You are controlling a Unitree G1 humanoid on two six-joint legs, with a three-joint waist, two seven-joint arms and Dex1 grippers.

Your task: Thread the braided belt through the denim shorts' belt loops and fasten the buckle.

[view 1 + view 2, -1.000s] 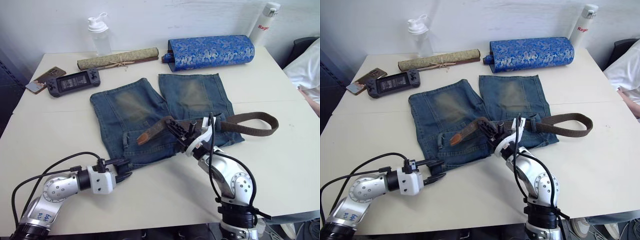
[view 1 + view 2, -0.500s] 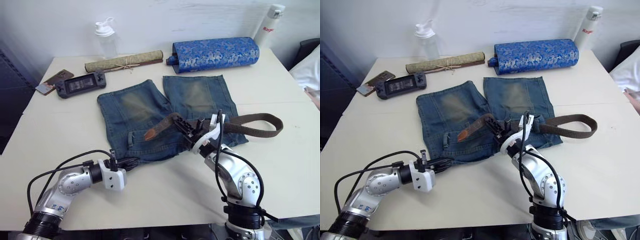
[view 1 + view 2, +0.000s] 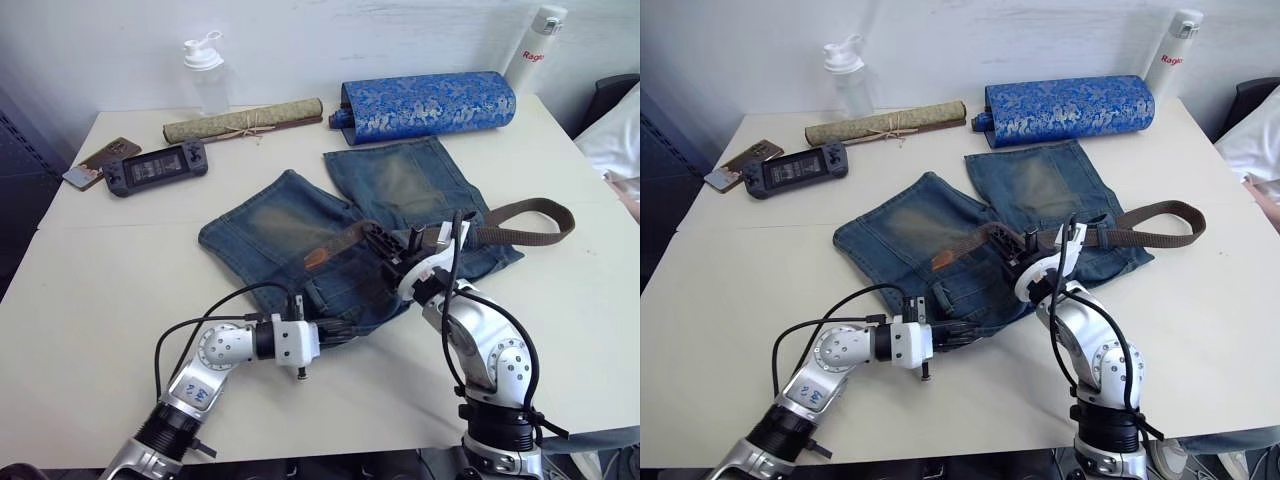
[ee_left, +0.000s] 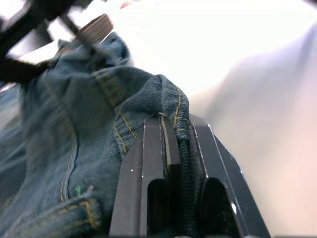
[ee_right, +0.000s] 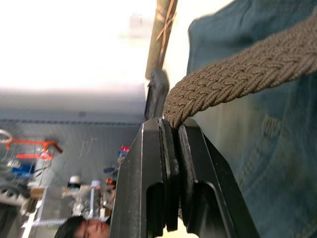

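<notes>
A lab or workshop: plain white table [image 3: 120, 260] against a white wall, and cluttered shelves [image 5: 29, 163] of gear in the background.

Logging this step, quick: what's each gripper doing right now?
Left gripper: shut on the denim shorts.
Right gripper: shut on the braided belt.

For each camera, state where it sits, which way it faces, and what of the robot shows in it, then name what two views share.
Left eye view: head camera, looking forward and down at the table; both arms show, left gripper on the denim shorts, right gripper on the braided belt.
Right eye view: the same scene from the other eye.
Left wrist view: along its fingers, clamped on a denim fold.
Right wrist view: along its fingers, clamped on the belt.
Shared: both wrist views show shorts and belt.
</notes>
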